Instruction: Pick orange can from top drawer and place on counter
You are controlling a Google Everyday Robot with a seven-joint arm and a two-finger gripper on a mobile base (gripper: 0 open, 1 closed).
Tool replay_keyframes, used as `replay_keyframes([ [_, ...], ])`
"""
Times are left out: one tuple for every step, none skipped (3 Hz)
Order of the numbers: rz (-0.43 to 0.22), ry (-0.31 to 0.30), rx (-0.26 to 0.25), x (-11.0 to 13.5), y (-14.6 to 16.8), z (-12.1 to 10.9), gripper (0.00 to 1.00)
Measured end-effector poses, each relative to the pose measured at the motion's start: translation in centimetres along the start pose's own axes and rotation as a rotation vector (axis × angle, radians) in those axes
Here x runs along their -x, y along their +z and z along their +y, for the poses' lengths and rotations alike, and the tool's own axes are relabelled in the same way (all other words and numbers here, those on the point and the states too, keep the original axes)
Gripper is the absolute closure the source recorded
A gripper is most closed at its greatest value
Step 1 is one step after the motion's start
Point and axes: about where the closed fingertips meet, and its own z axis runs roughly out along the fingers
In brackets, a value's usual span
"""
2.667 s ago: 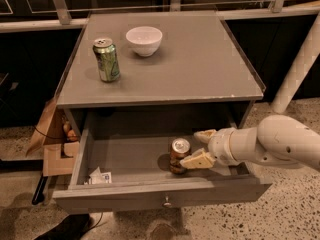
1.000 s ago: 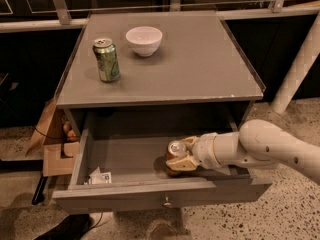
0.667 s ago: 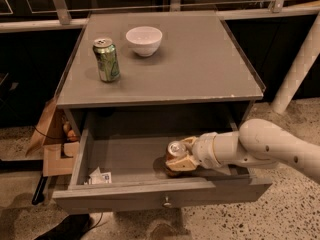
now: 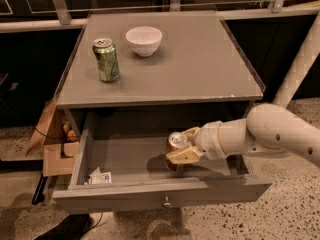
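Note:
The top drawer (image 4: pixel 125 160) is pulled open below the counter (image 4: pixel 200 59). The orange can (image 4: pixel 174 144) stands upright in the drawer's right half, its silver top showing. My gripper (image 4: pixel 186 145) reaches in from the right and is shut on the orange can, one tan finger (image 4: pixel 183 155) low on its front and the other behind it. The can's lower part is hidden by the finger and shadow, so I cannot tell whether it touches the drawer floor.
A green can (image 4: pixel 106 60) and a white bowl (image 4: pixel 144 40) stand on the counter's left half. A small white packet (image 4: pixel 99 176) lies in the drawer's front left corner. A cardboard box (image 4: pixel 50 134) sits left of the cabinet, and a white post (image 4: pixel 300 69) stands to its right.
The gripper closed from open around the orange can to shut on it. Since then the can and gripper have shifted slightly upward.

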Motion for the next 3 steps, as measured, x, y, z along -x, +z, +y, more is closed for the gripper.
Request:
replay_keyframes([
  [-0.006, -0.003, -0.052, 6.5, -5.2, -0.3, 1.0],
  [-0.006, -0.003, -0.052, 6.5, -5.2, -0.3, 1.0],
  [-0.017, 0.039, -0.058, 8.4, -6.1, -0.7, 1.0],
])
